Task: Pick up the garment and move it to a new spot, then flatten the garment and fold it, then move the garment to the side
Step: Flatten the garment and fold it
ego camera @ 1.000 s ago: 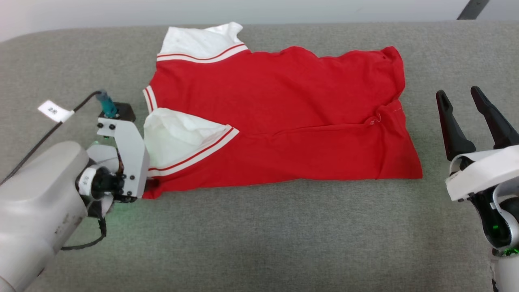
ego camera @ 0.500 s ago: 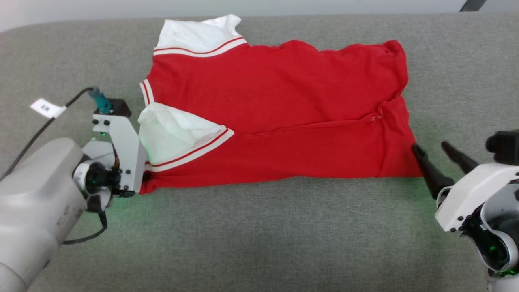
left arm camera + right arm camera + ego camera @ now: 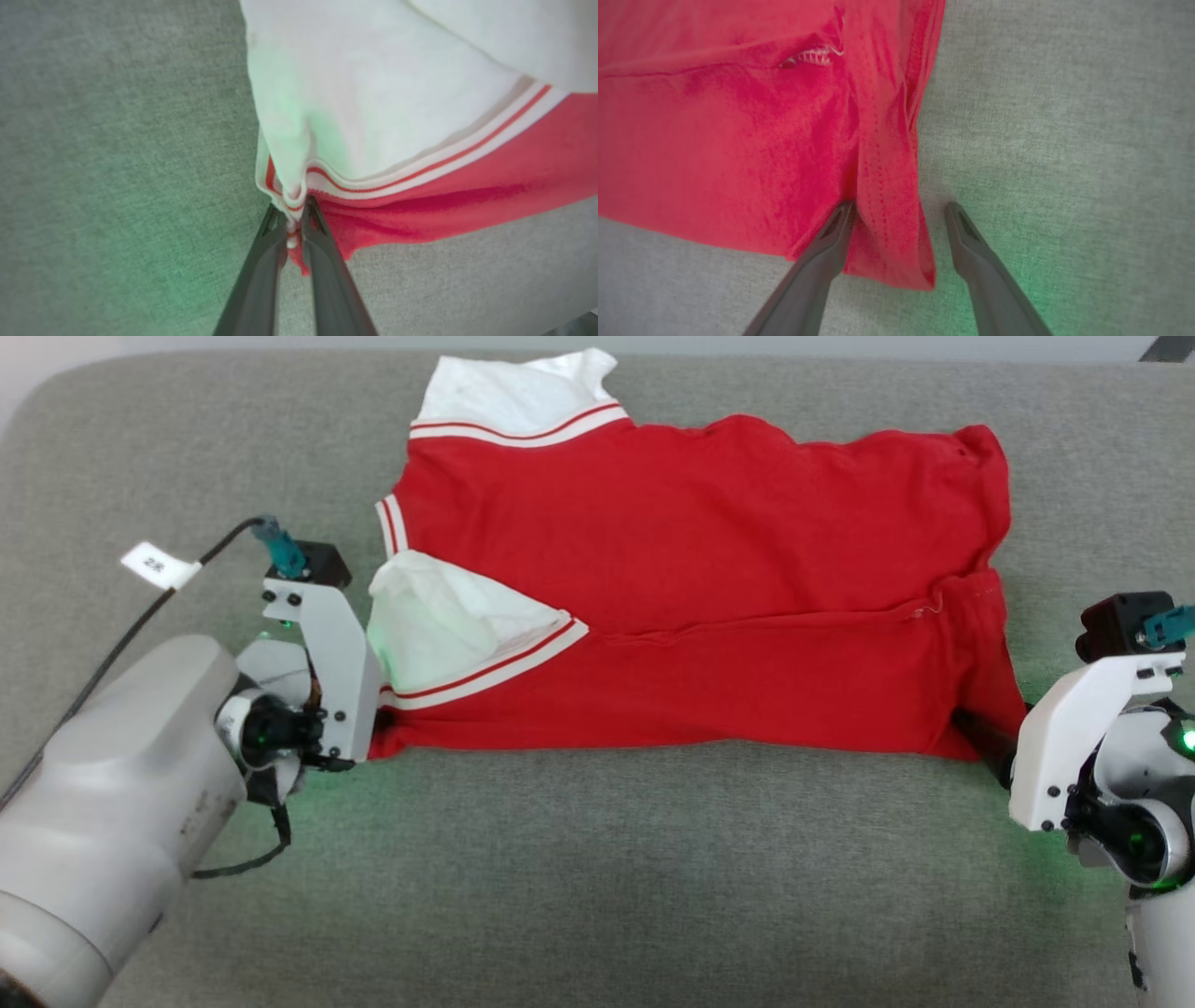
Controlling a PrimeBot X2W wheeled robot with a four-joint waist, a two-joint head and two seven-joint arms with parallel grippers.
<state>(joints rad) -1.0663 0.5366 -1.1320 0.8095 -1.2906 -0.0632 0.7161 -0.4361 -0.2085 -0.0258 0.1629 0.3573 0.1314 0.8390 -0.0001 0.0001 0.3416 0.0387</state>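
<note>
the table (image 3: 597,877), grey cloth-covered w/ rounded corners, carried everything. the garment (image 3: 709,597) lay across its far half, red body spread left to right, no lettering showing, its near long edge about parallel to the table front. it looked part folded: a crease ran along the body and the near sleeve (image 3: 457,625) lay turned in over the red, prob. to square the shape. the far sleeve (image 3: 513,397) stuck out past the top edge.

both arms sat low at the 2 near corners, which reads as prep for lifting that edge together, either for another fold or for moving it aside.

the left gripper (image 3: 295,224) was pinched narrow on the near-left corner, w/ striped trim and red edge caught between the fingers. the right gripper (image 3: 899,207) stood wide, straddling the near-right hem corner (image 3: 896,252). one finger was against the red cloth, the other over bare table just beside it, so no hold there yet.

nothing else lay on the table nr the garment. the left arm's cable (image 3: 103,644) and its white tag (image 3: 154,565) hung off to the left, apart from the cloth. likely snags: the doubled hem at the right corner, where only 1 layer might be caught, and the loose near sleeve, which could slip open on a lift.
</note>
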